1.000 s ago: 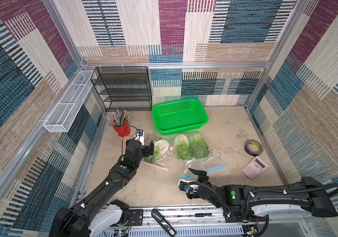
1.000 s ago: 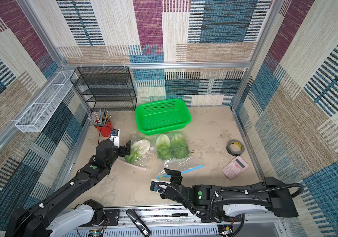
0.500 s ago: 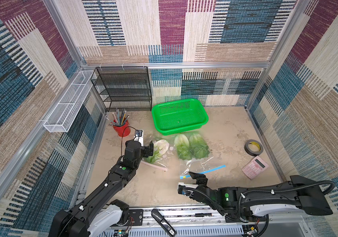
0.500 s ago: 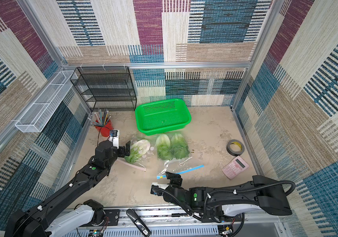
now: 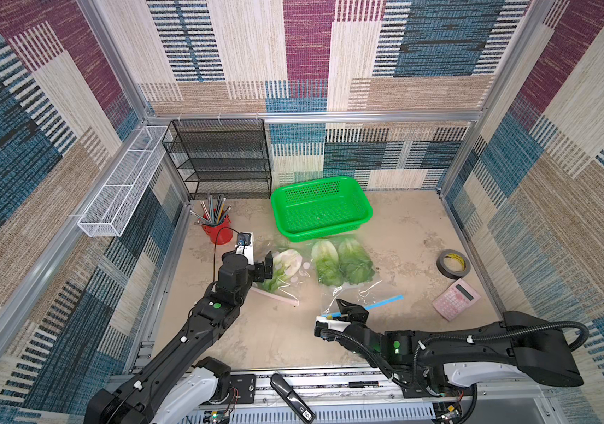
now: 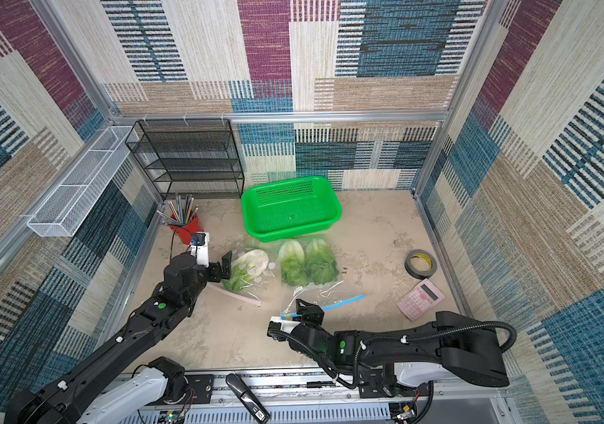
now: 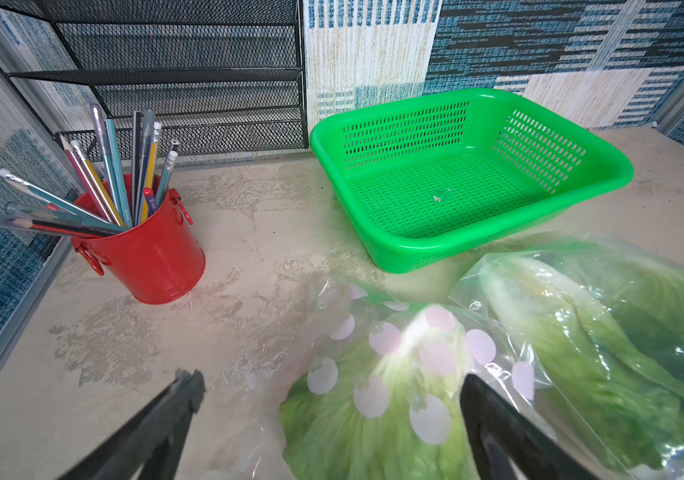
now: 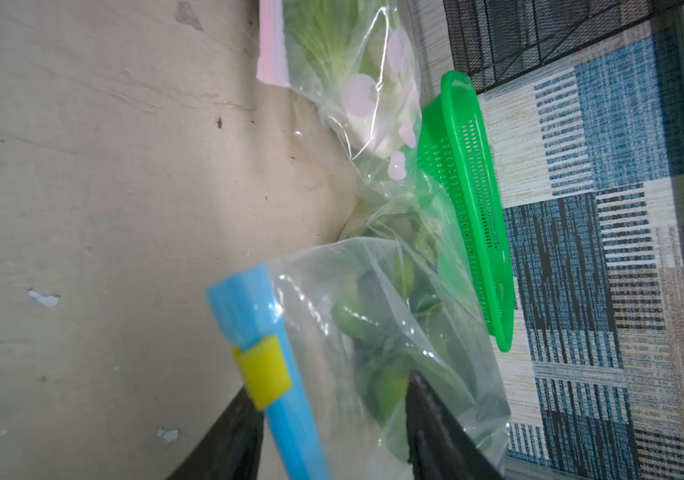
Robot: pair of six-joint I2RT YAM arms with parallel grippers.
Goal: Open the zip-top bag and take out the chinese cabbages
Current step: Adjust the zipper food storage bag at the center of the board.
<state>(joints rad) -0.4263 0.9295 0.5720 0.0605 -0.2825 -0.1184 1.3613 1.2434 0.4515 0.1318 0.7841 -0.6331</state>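
Two clear zip-top bags lie in front of the basket. The one with a pink strip (image 5: 274,295) and pink dots holds one of the chinese cabbages (image 5: 285,266) (image 7: 373,411). My left gripper (image 5: 265,270) (image 7: 332,388) stands open, its fingers well above the table and short of that cabbage. The other bag (image 5: 351,290) holds two cabbages (image 5: 326,262) (image 5: 355,260) and has a blue zip strip (image 5: 384,301) (image 8: 244,303) with a yellow slider (image 8: 263,374). My right gripper (image 5: 348,310) (image 8: 327,399) straddles the strip's slider end. Its jaws are narrowed but still apart, the strip against one finger.
A green plastic basket (image 5: 322,233) stands just behind the bags. A red cup of pencils (image 5: 217,229) and a black mesh shelf (image 5: 219,158) are at the back left. A tape roll (image 5: 452,262) and pink calculator (image 5: 456,299) lie at the right.
The right gripper's jaws have narrowed around the slider end of the blue strip, and its arm has shifted slightly. The left arm and gripper have stayed put.
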